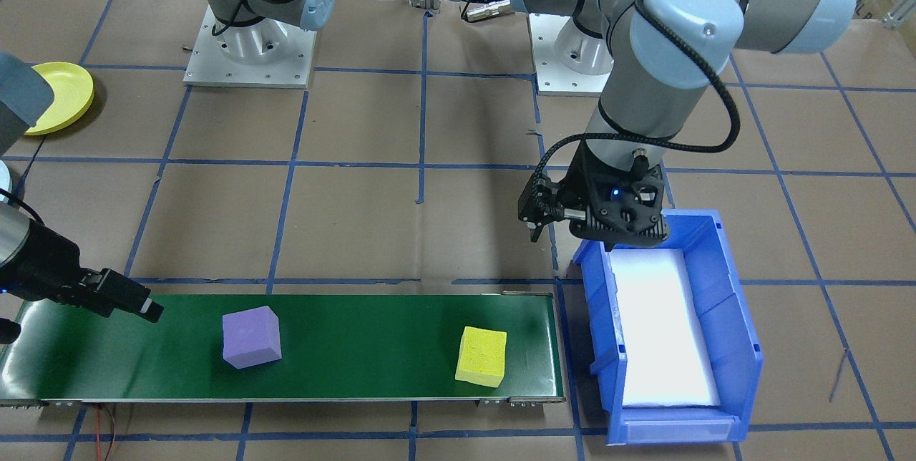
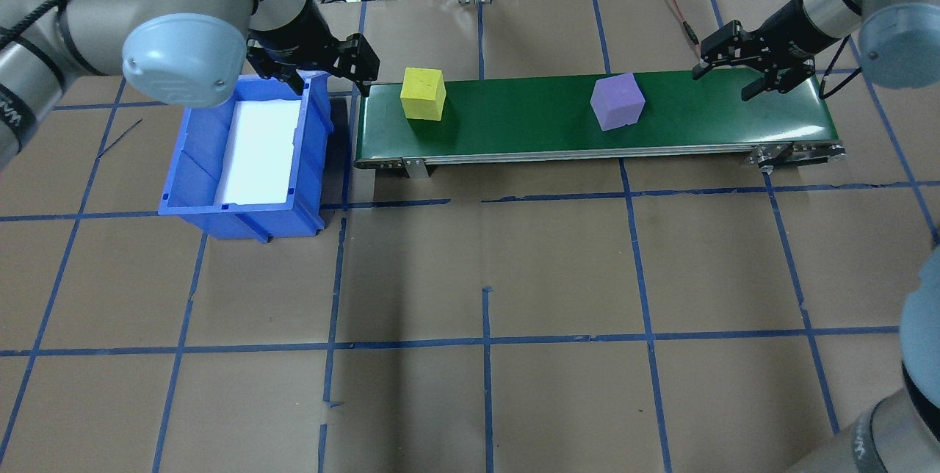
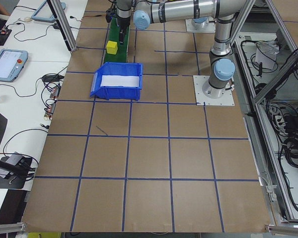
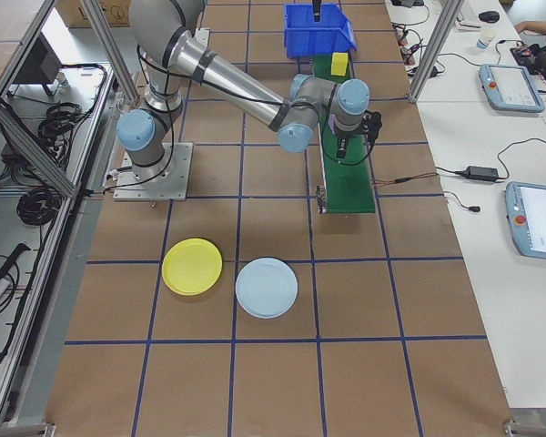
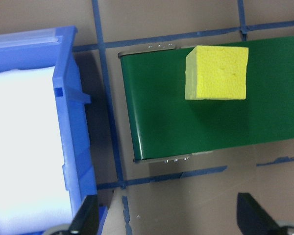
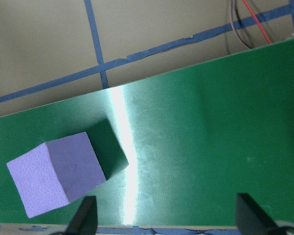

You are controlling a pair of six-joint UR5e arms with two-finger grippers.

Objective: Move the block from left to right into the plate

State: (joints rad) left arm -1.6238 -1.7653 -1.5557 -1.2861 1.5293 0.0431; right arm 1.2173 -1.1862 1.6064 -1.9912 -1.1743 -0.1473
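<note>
So right now both my claws are empty and spread wide. My right gripper [image 2: 740, 67] hangs over the right end of the green conveyor belt [image 2: 529, 128], fingers [image 6: 85, 215] apart with nothing between them. I'd say it's parked there because blocks ride the belt toward that end. The purple block [image 2: 618, 101] sits near the middle of the belt, a bit toward my right end, and my wrist view shows it just off to the side of the open jaws, not between them yet.

My left gripper [image 2: 334, 65] hovers by the far corner of the blue bin [image 2: 187, 164], just beside the belt's left end, also open and holding nothing. The yellow block [image 2: 423, 93] rests near that left end of the belt, well apart from the purple one.

The yellow plate [image 4: 192, 266] and the light blue plate [image 4: 267, 288] are on the table on my right side, with a small gap between their rims, well away from the belt. My guess: the purple one is the next pick for my right claw once it comes in reach.
</note>
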